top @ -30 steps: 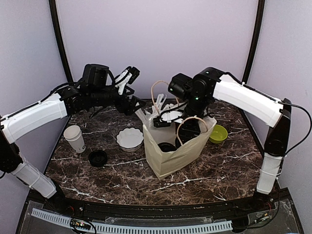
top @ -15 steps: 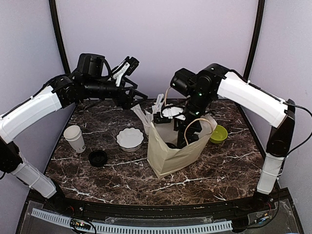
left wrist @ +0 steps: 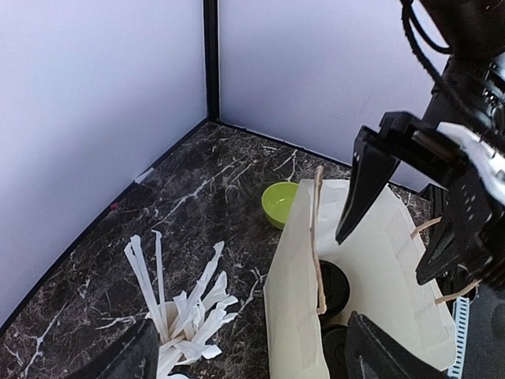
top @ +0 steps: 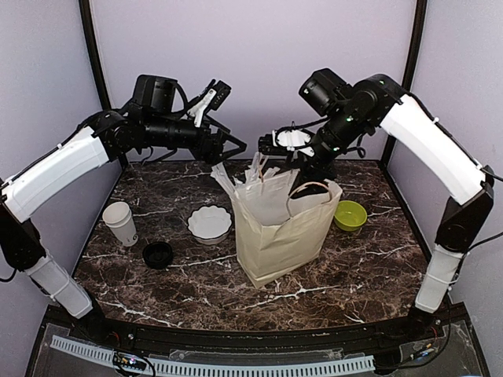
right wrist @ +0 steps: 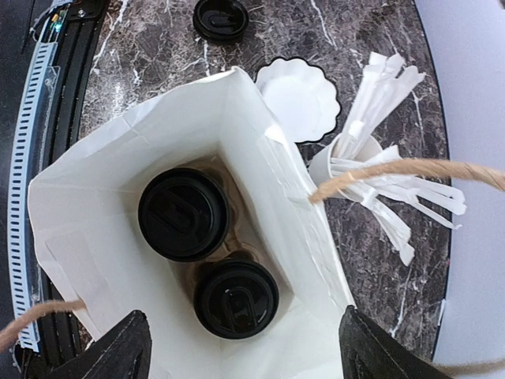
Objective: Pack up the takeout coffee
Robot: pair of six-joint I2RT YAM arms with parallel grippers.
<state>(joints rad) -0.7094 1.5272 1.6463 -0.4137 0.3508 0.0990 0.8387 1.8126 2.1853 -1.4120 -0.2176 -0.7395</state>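
Observation:
The takeout coffee stands inside a white paper bag (top: 279, 236) in the middle of the table. Looking straight down in the right wrist view, two round black lids (right wrist: 183, 213) (right wrist: 236, 298) sit side by side at the bag's bottom. The left wrist view shows the same lids (left wrist: 335, 288) through the bag's mouth. My right gripper (top: 277, 145) (right wrist: 248, 351) hangs open above the bag's opening, holding nothing. My left gripper (top: 228, 145) (left wrist: 252, 355) is open in the air behind the bag's left side, over the straws.
A small cup of wrapped straws (left wrist: 177, 316) stands just left of the bag. A white scalloped bowl (top: 210, 223), a lidless paper cup (top: 119, 222) and a loose black lid (top: 158, 254) lie to the left. A green bowl (top: 350, 214) sits right of the bag. Twine handles (right wrist: 410, 168) cross the right wrist view.
My right gripper has risen from inside the bag to above its mouth, and the bag now stands taller and straighter. The left gripper has shifted slightly right and up.

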